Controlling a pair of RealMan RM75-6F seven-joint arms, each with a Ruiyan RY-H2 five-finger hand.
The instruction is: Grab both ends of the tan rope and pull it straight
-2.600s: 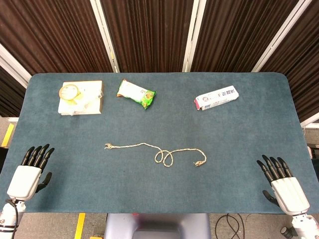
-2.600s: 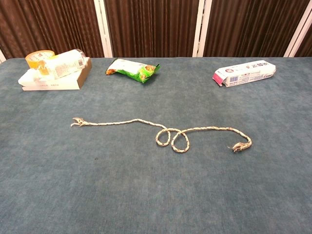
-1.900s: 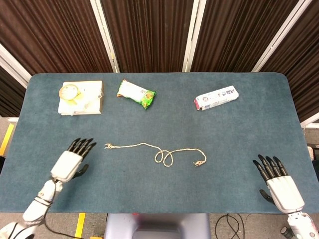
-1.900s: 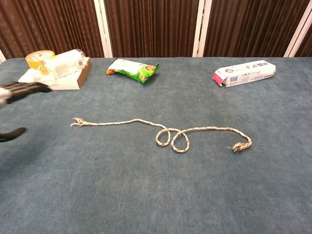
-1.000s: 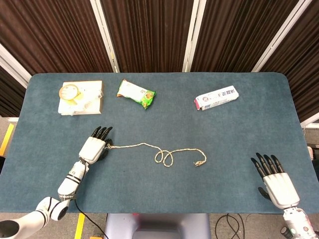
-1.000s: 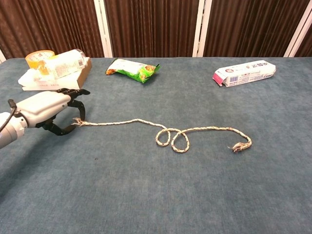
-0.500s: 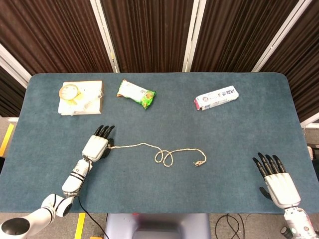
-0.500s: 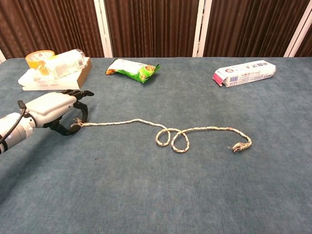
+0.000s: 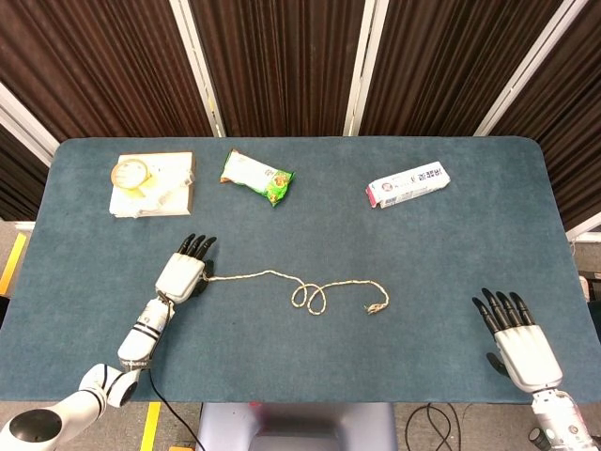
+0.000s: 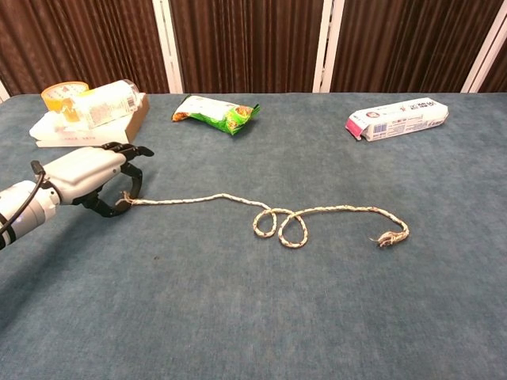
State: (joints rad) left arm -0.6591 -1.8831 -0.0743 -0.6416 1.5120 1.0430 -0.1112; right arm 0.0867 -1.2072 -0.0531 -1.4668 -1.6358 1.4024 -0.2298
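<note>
The tan rope [image 9: 270,273] lies across the middle of the blue table, with a double loop [image 10: 280,224] near its centre. Its frayed right end [image 10: 390,237] rests free on the cloth. My left hand [image 9: 183,272] sits at the frayed left end [image 10: 125,201]. In the chest view the thumb curls under that end and the fingers [image 10: 135,150] arch over it, with a gap still between them. My right hand [image 9: 519,343] hovers at the near right corner, fingers spread and holding nothing, far from the rope. The chest view does not show it.
A flat box [image 9: 150,183] with a tape roll and a bottle on it sits at the far left. A green snack packet [image 9: 256,177] and a white and pink pack [image 9: 407,184] lie along the far side. The table's near edge [image 9: 300,402] runs below both hands.
My left hand came in from the near left corner to the rope's left end, and its thumb and fingers have curled around it. The right hand barely shifted. The rope lies as before.
</note>
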